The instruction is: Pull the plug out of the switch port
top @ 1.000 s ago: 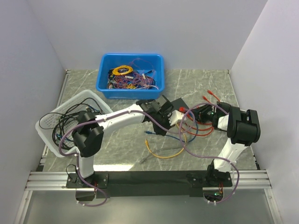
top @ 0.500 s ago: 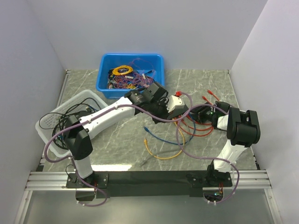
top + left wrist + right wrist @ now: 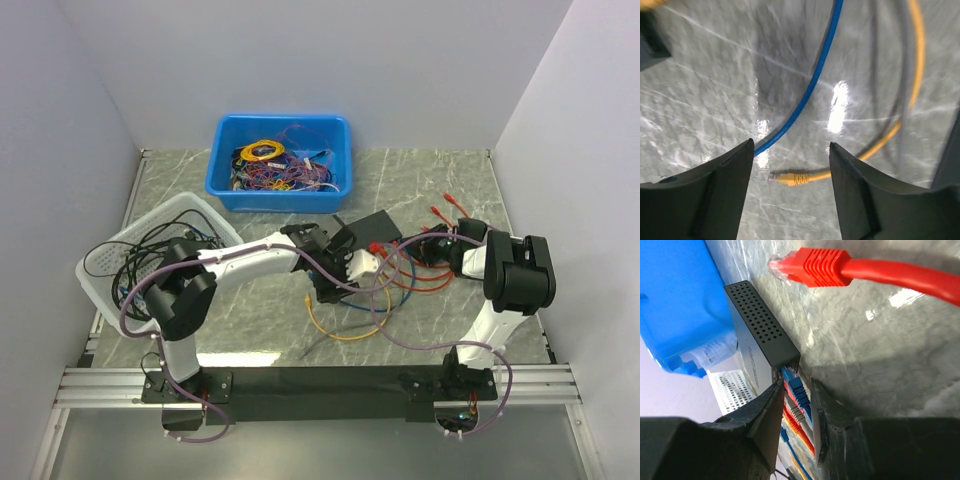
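Note:
The switch (image 3: 378, 228) is a flat black box in the middle of the table. In the right wrist view its vented end (image 3: 760, 335) shows, with a row of coloured plugs in its ports. My right gripper (image 3: 798, 384) is shut on the outermost one, a blue plug (image 3: 801, 397), still seated in its port. From above, the right gripper (image 3: 428, 243) sits at the switch's right side. My left gripper (image 3: 791, 145) hangs open over a loose yellow plug (image 3: 790, 177) lying on the table, holding nothing. In the top view the left gripper (image 3: 322, 292) is below and left of the switch.
A blue bin (image 3: 280, 150) of cables stands at the back. A white basket (image 3: 150, 250) with black cables sits at the left. Loose red cables (image 3: 440, 212), a blue cable (image 3: 815, 75) and a yellow cable (image 3: 335, 330) lie around the switch. A free red plug (image 3: 810, 265) lies near the right gripper.
My left gripper swung up toward the bin, then came down over the loose cables and went from shut to open. The right jaws narrowed onto the blue plug.

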